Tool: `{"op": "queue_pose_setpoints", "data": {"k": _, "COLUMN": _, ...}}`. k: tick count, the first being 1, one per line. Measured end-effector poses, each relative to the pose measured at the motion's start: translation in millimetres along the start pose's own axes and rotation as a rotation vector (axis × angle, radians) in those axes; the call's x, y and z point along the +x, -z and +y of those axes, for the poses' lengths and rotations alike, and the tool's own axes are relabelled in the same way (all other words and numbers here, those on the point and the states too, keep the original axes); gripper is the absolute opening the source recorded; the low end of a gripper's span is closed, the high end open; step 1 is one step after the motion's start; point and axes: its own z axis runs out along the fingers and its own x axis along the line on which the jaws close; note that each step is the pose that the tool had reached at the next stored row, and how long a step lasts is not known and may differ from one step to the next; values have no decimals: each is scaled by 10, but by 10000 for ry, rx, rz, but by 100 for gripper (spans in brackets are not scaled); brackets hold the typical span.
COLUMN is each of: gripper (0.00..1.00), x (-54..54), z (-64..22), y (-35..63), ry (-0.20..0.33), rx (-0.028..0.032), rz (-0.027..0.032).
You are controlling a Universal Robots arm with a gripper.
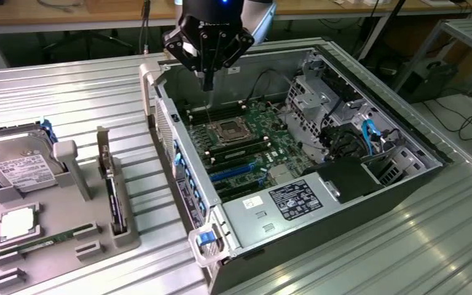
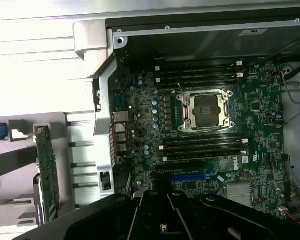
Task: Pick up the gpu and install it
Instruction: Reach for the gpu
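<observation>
One robot gripper (image 1: 208,81) hangs above the open computer case (image 1: 367,212), over the end of the motherboard (image 1: 260,147) near the empty processor socket (image 1: 227,130). We see its two fingers pressed together, with nothing between them.

We find the gpu (image 1: 113,200) outside the case, well apart from the gripper. It stands on its long edge in a slot of the grey holder tray (image 1: 80,243), which sits on the ribbed metal table (image 1: 72,98) at the exterior view's left. In the wrist view its green side faces us.

Sharing that tray we see a silver hard drive (image 1: 19,166) with a white label and a narrow green memory stick (image 1: 46,241) standing on its long edge. Inside the case, blue expansion slots (image 1: 236,169) lie below the socket.
</observation>
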Motion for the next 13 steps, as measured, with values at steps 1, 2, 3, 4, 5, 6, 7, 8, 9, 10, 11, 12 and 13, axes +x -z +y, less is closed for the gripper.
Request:
{"op": "queue_pose_setpoints", "data": {"k": 1, "gripper": 11, "x": 6, "z": -1, "y": 0, "ry": 0, "rx": -1, "rz": 0}}
{"op": "queue_pose_setpoints", "data": {"k": 2, "gripper": 11, "x": 8, "z": -1, "y": 0, "ry": 1, "rx": -1, "rz": 0}}
{"op": "queue_pose_setpoints", "data": {"k": 3, "gripper": 11, "x": 10, "z": -1, "y": 0, "ry": 2, "rx": 0, "rz": 0}}
{"op": "queue_pose_setpoints", "data": {"k": 4, "gripper": 11, "x": 13, "z": -1, "y": 0, "ry": 1, "rx": 0, "rz": 0}}
{"op": "queue_pose_setpoints", "data": {"k": 5, "gripper": 11, "x": 13, "z": -1, "y": 0, "ry": 1, "rx": 0, "rz": 0}}
{"op": "queue_pose_setpoints", "data": {"k": 6, "gripper": 11, "x": 14, "z": -1, "y": 0, "ry": 1, "rx": 0, "rz": 0}}
{"op": "queue_pose_setpoints", "data": {"k": 7, "gripper": 11, "x": 16, "z": -1, "y": 0, "ry": 1, "rx": 0, "rz": 0}}
{"op": "queue_pose_setpoints", "data": {"k": 8, "gripper": 11, "x": 18, "z": -2, "y": 0, "ry": 0, "rx": 0, "rz": 0}}
{"op": "queue_pose_setpoints", "data": {"k": 9, "gripper": 11, "x": 21, "z": -2, "y": 0, "ry": 0, "rx": 0, "rz": 0}}
{"op": "queue_pose_setpoints", "data": {"k": 10, "gripper": 11, "x": 23, "z": -2, "y": 0, "ry": 0, "rx": 0, "rz": 0}}
{"op": "queue_pose_setpoints", "data": {"k": 11, "gripper": 11, "x": 26, "z": -2, "y": 0, "ry": 0, "rx": 1, "rz": 0}}
{"op": "queue_pose_setpoints", "data": {"k": 12, "gripper": 11, "x": 27, "z": -2, "y": 0, "ry": 1, "rx": 0, "rz": 0}}
{"op": "queue_pose_setpoints", "data": {"k": 13, "gripper": 11, "x": 30, "z": -2, "y": 0, "ry": 0, "rx": 0, "rz": 0}}
